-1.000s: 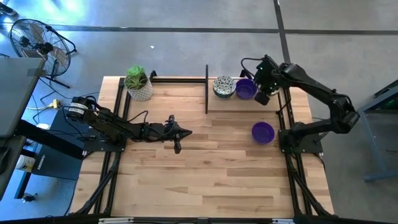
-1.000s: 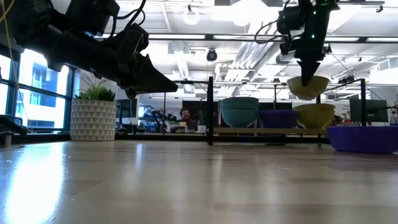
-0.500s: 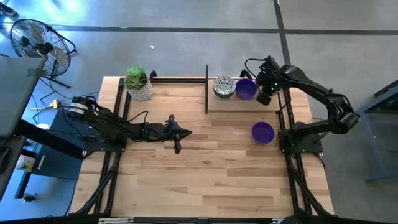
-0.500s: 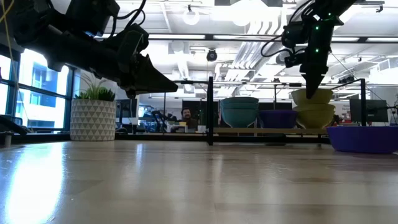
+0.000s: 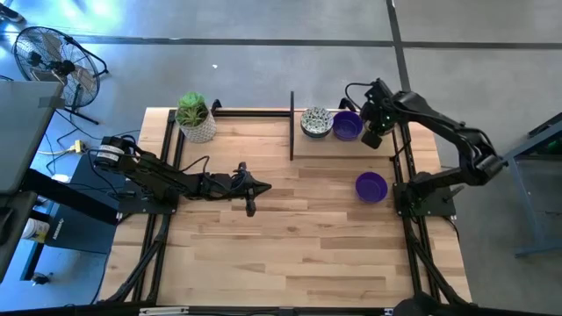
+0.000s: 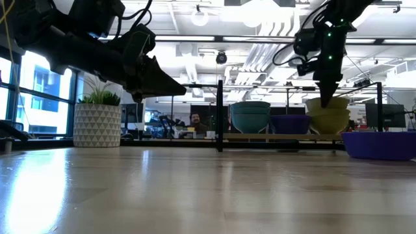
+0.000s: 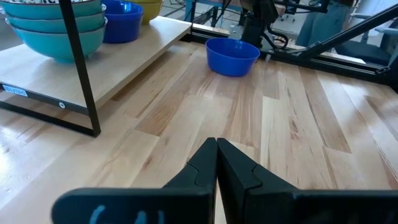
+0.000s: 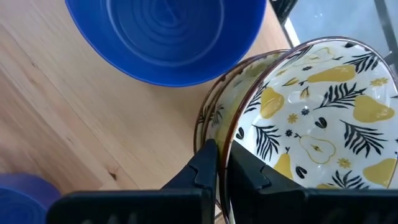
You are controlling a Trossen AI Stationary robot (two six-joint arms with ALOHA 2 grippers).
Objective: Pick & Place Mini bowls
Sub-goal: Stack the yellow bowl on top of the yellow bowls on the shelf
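Observation:
My right gripper (image 8: 219, 163) stands over the right end of the raised wooden shelf (image 5: 338, 147) at the table's far side, shut on a cream mini bowl with a yellow pear pattern (image 8: 323, 124). That bowl sits nested in a second cream bowl (image 6: 330, 120). Beside them on the shelf are a purple mini bowl (image 5: 348, 126) and a stack of patterned bowls (image 5: 316, 122). Another purple bowl (image 5: 371, 186) rests on the table near the right arm's base. My left gripper (image 7: 216, 147) is shut and empty, hovering over the middle of the table. My right gripper pinches the pear-patterned bowl by its rim (image 8: 244, 119), on the side facing the table's near half. One finger (image 8: 250, 171) is inside the bowl and the other (image 8: 200, 169) outside. The fingers come from above, pointing down (image 6: 327, 91). The bowl sits level, nested in the cream bowl beneath it.
A thin black upright post (image 5: 291, 125) stands at the shelf's left end. A white pot with a green plant (image 5: 197, 118) is at the far left corner. Bare wood spreads across the table's near half (image 5: 290, 254). A person shows in the room beyond (image 6: 192, 121).
My right gripper has moved down toward the shelf with the pear-patterned bowl in its hold. The bowl hung clear above the other cream bowl a second ago and now sits nested in it. The left arm has kept still.

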